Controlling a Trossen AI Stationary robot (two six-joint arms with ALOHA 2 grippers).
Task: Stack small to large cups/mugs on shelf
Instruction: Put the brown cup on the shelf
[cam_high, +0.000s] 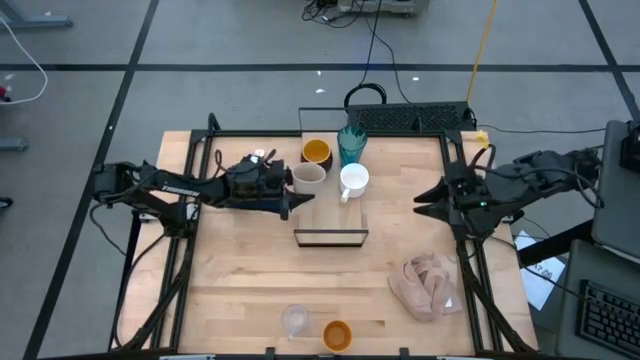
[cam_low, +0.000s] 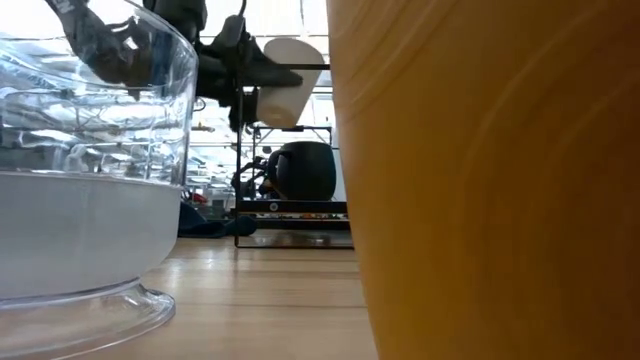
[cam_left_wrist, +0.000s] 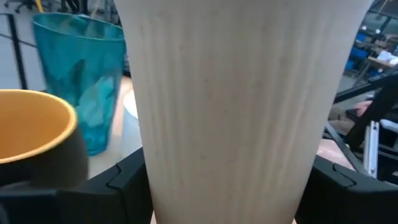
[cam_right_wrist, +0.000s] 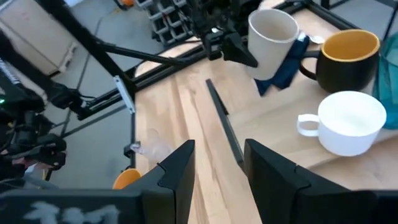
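Note:
My left gripper (cam_high: 298, 186) is shut on the small grey-beige cup (cam_high: 308, 176), held in the air over the left end of the shelf (cam_high: 332, 237). On the shelf stand the black mug with the yellow-orange inside (cam_high: 316, 152), the teal ribbed tumbler (cam_high: 351, 144) and the white mug (cam_high: 354, 181). The small clear glass (cam_high: 294, 320) and the small orange cup (cam_high: 337, 335) stand on the table near its front edge. My right gripper (cam_high: 428, 200) hovers open above the table's right side, with nothing between its fingers. My left gripper pinches the grey-beige cup's ribbed side wall (cam_left_wrist: 155, 180) between its two fingers (cam_left_wrist: 121, 183), one on each side. The fingers reach in about level from the table's left. The cup stays upright, mouth up, lifted clear of the shelf (cam_low: 290, 70).
A pink-beige cloth (cam_high: 428, 286) lies at the table's right front. A dark navy cloth (cam_right_wrist: 287, 70) lies under the held cup beside the black mug (cam_right_wrist: 343, 53). Black frame bars run along the table's left, right and far edges. Bare tabletop lies in front of the shelf.

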